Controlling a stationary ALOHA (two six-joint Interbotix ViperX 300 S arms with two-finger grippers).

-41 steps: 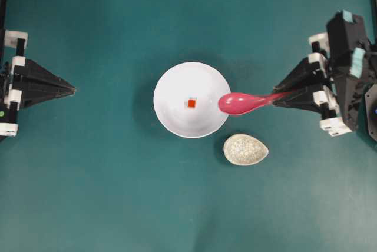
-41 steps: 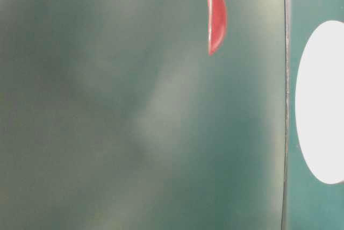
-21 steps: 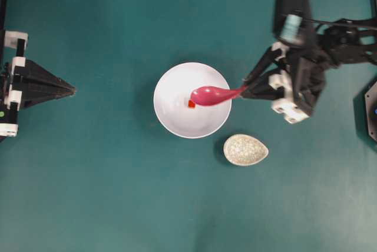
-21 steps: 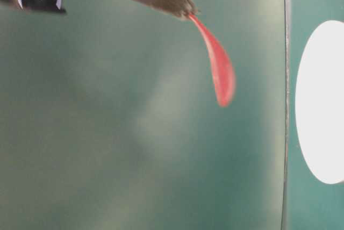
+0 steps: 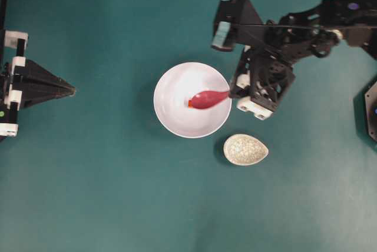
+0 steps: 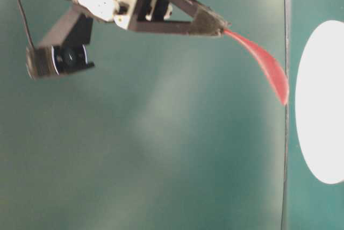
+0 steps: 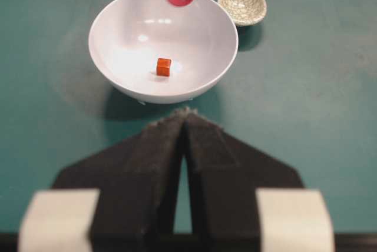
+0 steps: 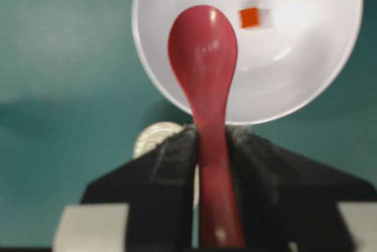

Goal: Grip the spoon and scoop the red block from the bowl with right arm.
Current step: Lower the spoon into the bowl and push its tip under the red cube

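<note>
Desk: teal desk (image 5: 106, 193) carrying everything.
Left gripper (image 7: 185, 116): parked at the edge, fingers together, nothing held.
Bowl: white bowl (image 5: 171, 116) mid-desk, well apart from it.
Red block (image 7: 164, 66): on the bowl's floor, near the centre.
Spoon (image 8: 203, 57): scoop over the bowl, raised above and just beside the block.
Right gripper (image 8: 211, 146): fingers clamped on the spoon's handle.
Speckled dish (image 5: 245, 149): near the bowl's rim.
</note>
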